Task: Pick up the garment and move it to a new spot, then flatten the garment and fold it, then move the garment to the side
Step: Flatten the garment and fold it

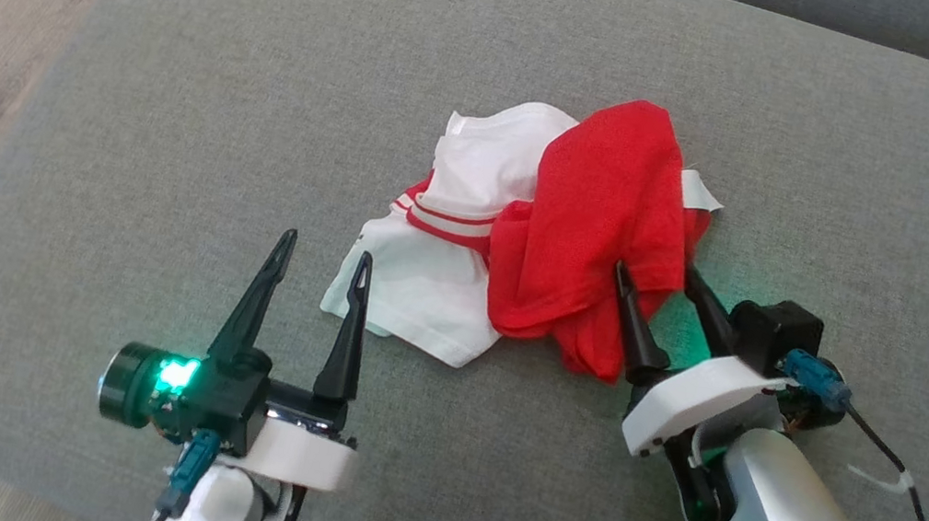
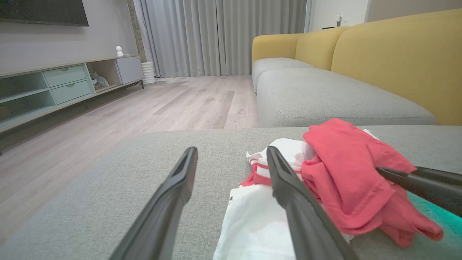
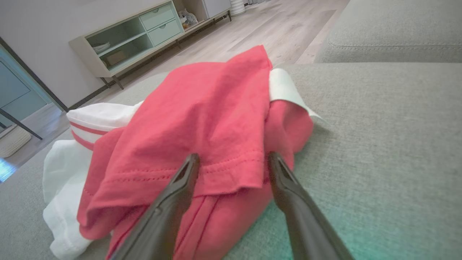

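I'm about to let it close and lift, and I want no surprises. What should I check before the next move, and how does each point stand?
1. Right gripper open: ok.
2. Red hem of the garment between its fingers: ok, in the right wrist view.
3. Left gripper open: ok.
4. Left gripper astride cloth: not ok, it sits at the white edge.
5. Bare cushion for a new spot: ok.
6. Single layer between right fingers: cannot tell.

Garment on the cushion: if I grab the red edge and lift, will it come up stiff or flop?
Likely floppy: the garment lies crumpled in soft folds. Probably light: the fabric looks thin at its stitched hem. Lifted by one edge, the white part would likely dangle and drag on the cushion.
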